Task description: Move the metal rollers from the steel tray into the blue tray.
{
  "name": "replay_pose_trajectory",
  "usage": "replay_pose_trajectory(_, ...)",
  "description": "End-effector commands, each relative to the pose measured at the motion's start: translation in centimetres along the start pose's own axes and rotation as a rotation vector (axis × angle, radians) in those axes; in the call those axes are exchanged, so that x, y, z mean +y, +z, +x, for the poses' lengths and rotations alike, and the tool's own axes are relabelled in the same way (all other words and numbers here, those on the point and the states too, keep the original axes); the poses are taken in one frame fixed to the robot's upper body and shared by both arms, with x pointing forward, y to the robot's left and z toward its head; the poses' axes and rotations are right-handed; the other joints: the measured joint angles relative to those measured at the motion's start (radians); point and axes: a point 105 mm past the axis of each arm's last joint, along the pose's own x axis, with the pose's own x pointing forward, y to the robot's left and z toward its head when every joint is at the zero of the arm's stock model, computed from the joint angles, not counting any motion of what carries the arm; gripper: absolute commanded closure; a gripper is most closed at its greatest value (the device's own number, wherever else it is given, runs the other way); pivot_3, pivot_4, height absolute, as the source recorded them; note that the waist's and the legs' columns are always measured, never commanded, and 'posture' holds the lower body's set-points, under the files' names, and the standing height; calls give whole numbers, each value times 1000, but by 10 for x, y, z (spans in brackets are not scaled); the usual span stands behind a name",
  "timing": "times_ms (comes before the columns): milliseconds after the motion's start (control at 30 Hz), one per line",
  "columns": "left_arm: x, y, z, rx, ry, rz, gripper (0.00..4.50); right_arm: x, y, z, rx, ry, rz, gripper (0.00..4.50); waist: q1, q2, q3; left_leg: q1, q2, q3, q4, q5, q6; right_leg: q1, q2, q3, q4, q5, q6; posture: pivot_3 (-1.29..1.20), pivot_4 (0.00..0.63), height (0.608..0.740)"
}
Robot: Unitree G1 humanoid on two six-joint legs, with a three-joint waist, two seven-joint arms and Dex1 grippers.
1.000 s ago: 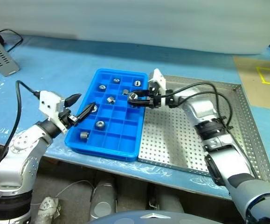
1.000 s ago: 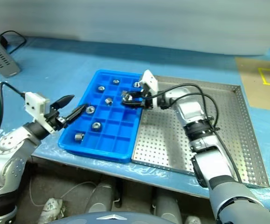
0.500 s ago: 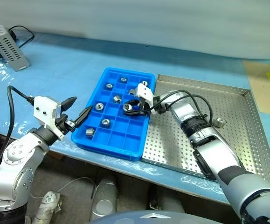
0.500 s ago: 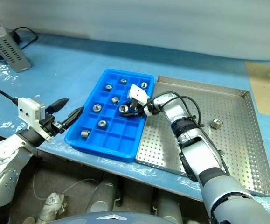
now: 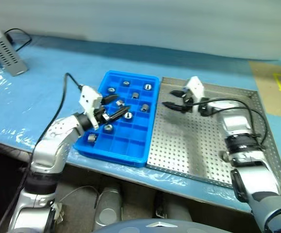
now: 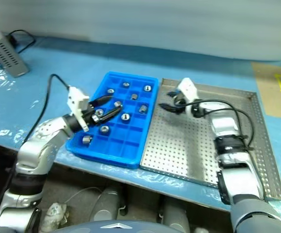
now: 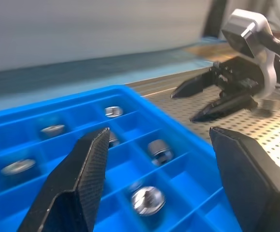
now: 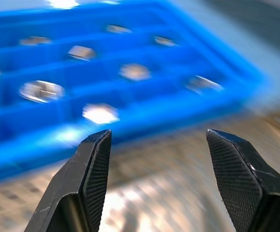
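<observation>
Status of transfer: well advanced. I count about nine metal rollers (image 5: 144,107) lying in the blue tray (image 5: 112,154), one to a compartment, spread from its far end to its near left corner. The steel tray (image 5: 193,145), touching the blue tray's right side on the surface (image 5: 43,87), shows a bare perforated floor apart from a roller beside my right arm. Part of it is hidden under my right arm, and a blurred pale shape beside my right hand in the left wrist view is that remaining roller. My right hand (image 5: 168,98) hangs over the far left corner of the steel tray, pointing toward the blue tray, fingers apart and holding nothing; the nearest rollers lie just left of it, across the blue rim. My left hand (image 5: 121,106) is over the middle of the blue tray, fingers wide and empty, with rollers directly below and around it. Judgement: at least one roller still has to go into the blue tray.
</observation>
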Motion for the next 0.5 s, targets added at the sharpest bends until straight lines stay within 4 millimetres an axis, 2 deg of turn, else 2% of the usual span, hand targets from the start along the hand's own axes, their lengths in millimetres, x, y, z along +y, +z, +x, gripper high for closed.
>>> replay_pose_trajectory(33, -8, 4, 17, -21, -106, 36, 1016, -27, 12, -30, -44, -208, 9, 1282, -38, 0, 0, 0, 0, 0, 0, 0, 0, 0, 0, 0, 0, 0, 0, -198, 150, 740)
replay_pose_trajectory(133, -10, 4, 31, -36, -162, 27, 1016, -32, 3, -50, -23, -313, 47, 1282, -91, 0, 0, 2, 1, 0, -2, -1, 1, 0, 2, 0, -1, 0, 0, -253, 150, 740)
replay_pose_trajectory(233, -9, 1, 38, -35, -187, 27, 1016, -35, -19, -58, 55, -398, 105, 1282, -128, 1, -1, 4, 3, 1, -3, -1, 2, 0, 4, 2, -1, 0, -1, -282, 150, 740)
replay_pose_trajectory(400, -12, 0, 40, -30, -219, 18, 1016, -31, -46, -57, 106, -438, 221, 1282, -150, 1, -1, 6, 4, 2, -3, -1, 2, 2, 6, 3, -3, 1, -2, -295, 150, 740)
replay_pose_trajectory(500, -10, 1, 38, -27, -214, 26, 1016, -32, -65, -55, 196, -469, 228, 1282, -151, 1, -1, 6, 4, 2, -3, -1, 2, 3, 6, 3, -3, 1, -2, -295, 150, 740)
